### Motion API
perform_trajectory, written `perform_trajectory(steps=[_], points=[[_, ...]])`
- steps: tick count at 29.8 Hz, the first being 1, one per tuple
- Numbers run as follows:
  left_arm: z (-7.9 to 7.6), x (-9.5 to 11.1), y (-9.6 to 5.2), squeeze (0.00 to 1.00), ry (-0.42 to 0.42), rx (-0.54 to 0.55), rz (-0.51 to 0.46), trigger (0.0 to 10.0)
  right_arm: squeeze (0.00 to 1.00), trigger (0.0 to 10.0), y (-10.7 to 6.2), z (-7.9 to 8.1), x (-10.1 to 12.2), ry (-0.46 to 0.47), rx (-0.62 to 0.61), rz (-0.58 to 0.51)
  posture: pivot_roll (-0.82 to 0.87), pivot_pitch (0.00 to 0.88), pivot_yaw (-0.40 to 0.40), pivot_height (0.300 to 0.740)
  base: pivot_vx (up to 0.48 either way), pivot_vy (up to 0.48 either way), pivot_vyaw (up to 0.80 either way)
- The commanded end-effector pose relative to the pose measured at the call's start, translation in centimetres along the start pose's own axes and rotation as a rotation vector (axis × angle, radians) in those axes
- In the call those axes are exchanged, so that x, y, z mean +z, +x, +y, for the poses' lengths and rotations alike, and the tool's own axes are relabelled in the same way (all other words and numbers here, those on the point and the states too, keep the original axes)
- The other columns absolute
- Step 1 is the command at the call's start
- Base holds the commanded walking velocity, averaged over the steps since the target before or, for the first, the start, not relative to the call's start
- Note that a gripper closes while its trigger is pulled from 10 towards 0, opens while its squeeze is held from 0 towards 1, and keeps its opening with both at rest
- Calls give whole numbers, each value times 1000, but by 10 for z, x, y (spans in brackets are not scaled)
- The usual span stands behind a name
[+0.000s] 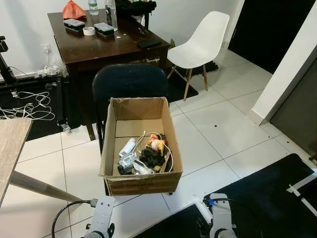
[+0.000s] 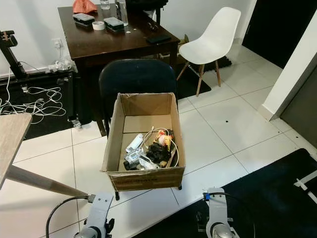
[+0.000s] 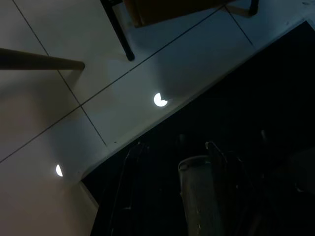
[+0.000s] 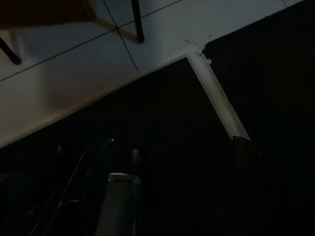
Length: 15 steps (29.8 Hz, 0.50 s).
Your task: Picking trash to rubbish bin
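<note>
**Both arms hanging low before a box of trash**

Nearest the camera, at the bottom edge of the frame, the left arm (image 1: 100, 218) and right arm (image 1: 221, 218) are hanging idle over white tile and a black mat (image 1: 277, 198); the wrist views are dark, but I can tell that each gripper's fingers are apart.

Just above them, in the frame's centre, a cardboard box (image 1: 141, 181) is sitting open-topped on a dark chair (image 1: 130, 82), its long axis running from the bottom of the frame toward the top, with the far flap standing against the chair back. Trash (image 1: 143, 154) is lying heaped in the near half of the box: a white bottle-like piece, black lumps, a loop of white cord. It is lying well above and between the two arms, touching neither.

Open tile is spreading to the right of the box. A light tabletop (image 1: 10, 148) is closing the left edge, a dark wooden desk (image 1: 106, 42) is standing behind the chair, and a white chair (image 1: 203, 42) is sitting at upper right
</note>
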<state>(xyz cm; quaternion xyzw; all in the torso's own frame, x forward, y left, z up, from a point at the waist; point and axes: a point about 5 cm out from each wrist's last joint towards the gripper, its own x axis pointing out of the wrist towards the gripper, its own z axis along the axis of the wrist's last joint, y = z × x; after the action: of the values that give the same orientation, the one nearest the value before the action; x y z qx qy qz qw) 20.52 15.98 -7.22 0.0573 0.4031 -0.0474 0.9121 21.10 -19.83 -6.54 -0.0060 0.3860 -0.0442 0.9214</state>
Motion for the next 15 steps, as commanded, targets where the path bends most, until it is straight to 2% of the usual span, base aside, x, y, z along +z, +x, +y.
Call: perform_trajectory(steps=[1,8,15], points=[[0,-7,-2,0,1,1,13,10000,0,10000,-3,-4,-9,-9,-1,25,102,60,-39,740,0,0,0],[-1,-7,-2,0,5,-1,11,10000,0,10000,-4,-7,-13,-20,1,35,106,60,-38,740,0,0,0],[-1,-5,-1,0,12,-8,11,10000,0,10000,-3,-2,-10,-40,6,33,92,67,-28,740,0,0,0]])
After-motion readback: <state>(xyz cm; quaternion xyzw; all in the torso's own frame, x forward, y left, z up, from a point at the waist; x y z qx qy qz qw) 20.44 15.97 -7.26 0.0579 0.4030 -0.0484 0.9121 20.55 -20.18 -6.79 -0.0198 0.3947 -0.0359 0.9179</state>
